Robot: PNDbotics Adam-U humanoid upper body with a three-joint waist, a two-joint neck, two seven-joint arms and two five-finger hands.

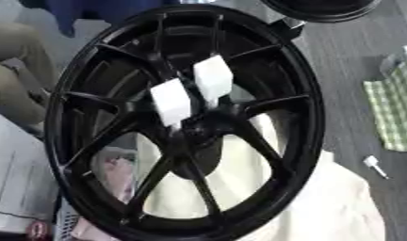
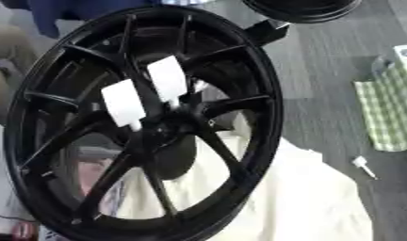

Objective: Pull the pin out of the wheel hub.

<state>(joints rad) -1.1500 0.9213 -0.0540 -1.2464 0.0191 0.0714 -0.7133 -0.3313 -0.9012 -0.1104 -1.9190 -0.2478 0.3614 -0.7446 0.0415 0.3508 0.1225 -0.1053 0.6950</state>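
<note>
1. Wheel hub point(image 1: 183, 123): one black alloy wheel with slim spokes radiating from a dark centre. It stands tilted and fills most of both views.
2. Pins: two white block-shaped pins point(image 1: 171, 102) point(image 1: 213, 78) sit side by side on the spokes just above the centre, each narrowing to a thin stem at its lower end.
3. One more small white pin-like piece point(image 1: 374, 165) lies on the grey floor point(image 1: 347, 84), well apart from the wheel on its right.
4. Cream cloth point(image 1: 322, 207) lies under and behind the wheel's lower part.
5. One green checked cloth point(image 1: 394, 110) lies at the right edge.
6. A second black rim point(image 2: 302, 9) shows partly at the top.
7. No readable writing or brand is visible.
8. Hand state: neither hand appears in either view; positions relative to a hand cannot be given.
</note>
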